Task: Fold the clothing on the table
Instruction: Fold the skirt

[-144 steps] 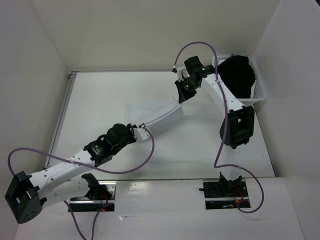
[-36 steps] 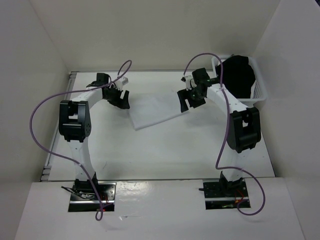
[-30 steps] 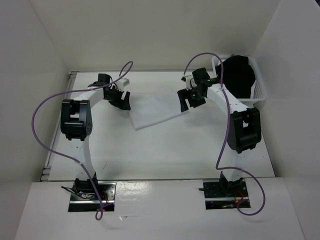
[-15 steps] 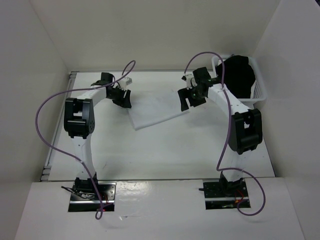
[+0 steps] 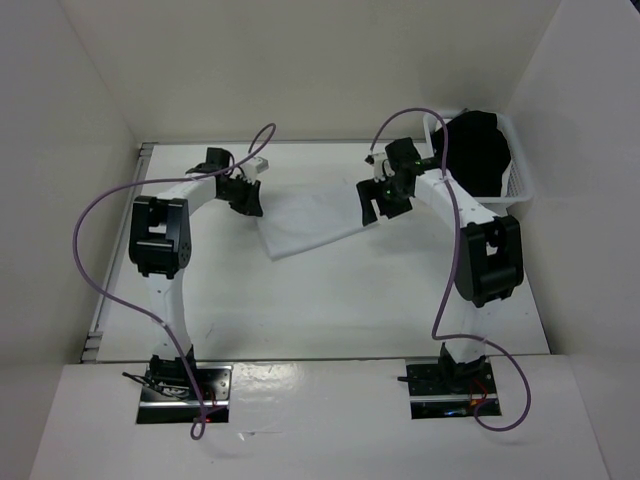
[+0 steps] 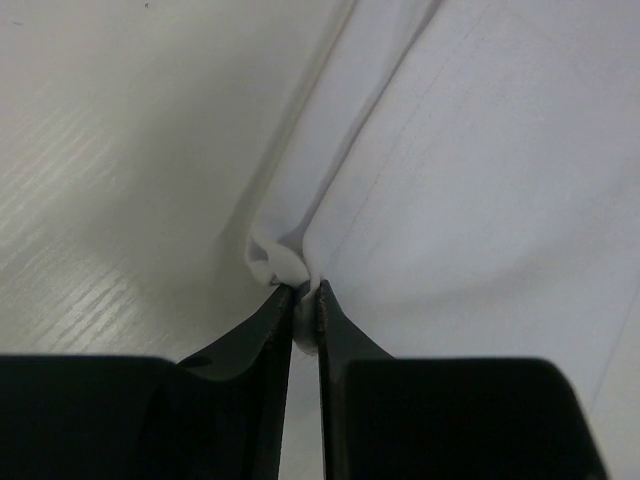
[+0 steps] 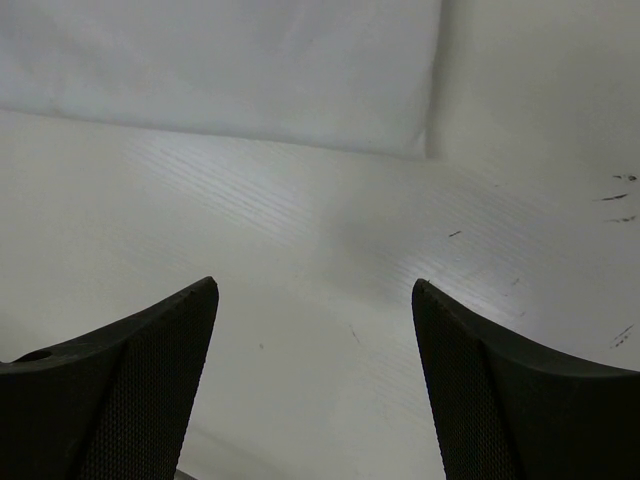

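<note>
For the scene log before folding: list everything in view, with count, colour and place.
clothing: one, white, far middle of the table
table: one, white, under everything
metal rail: one, grey, table's left edge
basket: one, white, far right corner
black garment: one, black, in the basket
cables: two, purple, one per arm
left gripper: black, shut on a clothing fold
right gripper: black, open, over bare table near the clothing
</note>
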You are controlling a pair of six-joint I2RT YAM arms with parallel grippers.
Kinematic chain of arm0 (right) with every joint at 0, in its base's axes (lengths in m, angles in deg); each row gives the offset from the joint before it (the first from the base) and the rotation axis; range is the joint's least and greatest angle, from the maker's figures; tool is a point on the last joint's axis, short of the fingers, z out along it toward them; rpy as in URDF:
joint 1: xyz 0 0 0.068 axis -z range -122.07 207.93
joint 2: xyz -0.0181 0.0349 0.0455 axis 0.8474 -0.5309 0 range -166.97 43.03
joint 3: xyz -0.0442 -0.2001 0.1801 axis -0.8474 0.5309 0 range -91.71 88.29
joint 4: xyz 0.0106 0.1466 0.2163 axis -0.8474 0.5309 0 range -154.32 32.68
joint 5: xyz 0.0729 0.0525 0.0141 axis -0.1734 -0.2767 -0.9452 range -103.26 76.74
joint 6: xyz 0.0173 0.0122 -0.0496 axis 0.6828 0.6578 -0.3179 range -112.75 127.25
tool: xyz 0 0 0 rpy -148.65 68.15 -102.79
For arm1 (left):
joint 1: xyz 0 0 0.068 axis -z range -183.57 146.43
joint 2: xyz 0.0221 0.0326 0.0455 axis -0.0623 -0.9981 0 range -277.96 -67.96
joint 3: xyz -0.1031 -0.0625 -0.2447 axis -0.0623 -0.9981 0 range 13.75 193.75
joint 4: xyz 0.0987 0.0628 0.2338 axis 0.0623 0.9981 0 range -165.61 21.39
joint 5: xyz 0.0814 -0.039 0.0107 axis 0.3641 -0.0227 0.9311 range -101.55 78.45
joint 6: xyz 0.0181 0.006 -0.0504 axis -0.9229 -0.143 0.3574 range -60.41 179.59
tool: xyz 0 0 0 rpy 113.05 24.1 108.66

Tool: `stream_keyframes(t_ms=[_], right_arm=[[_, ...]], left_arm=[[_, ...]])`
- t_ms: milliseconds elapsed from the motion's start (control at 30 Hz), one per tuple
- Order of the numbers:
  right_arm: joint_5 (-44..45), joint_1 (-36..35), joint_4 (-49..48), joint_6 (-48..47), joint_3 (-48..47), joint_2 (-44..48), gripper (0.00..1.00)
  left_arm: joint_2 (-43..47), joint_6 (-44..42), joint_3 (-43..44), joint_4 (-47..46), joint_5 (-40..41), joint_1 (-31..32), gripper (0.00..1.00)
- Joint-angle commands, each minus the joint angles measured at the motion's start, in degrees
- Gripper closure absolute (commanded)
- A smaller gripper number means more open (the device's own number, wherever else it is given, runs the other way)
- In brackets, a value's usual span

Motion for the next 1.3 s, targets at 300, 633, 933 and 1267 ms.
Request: stream_keyframes(t_ms=[300,633,933,1267], right_arm=[[-12.9,5.9,-4.1,5.7,0.3,-9.9,0.21],[-19.0,5.9,-6.7,4.7,-1.4,-14.2,0.22],[-13.4,5.9,-9.9,4.7,-5.2,-14.8,0.22],[-8.7,5.3,-9.8,4.6,-16.9,-23.0,0.22]], left_arm=[[7.3,0.8,-7.2,1.1,1.3,-0.1,0.83],[7.3,0.8,-7.2,0.5,1.3,0.4,0.83],[7.3,0.8,-7.2,0.5,1.3,0.4,0.83],[7.3,0.3,-7.2,1.1,1.8,0.4,0.83]])
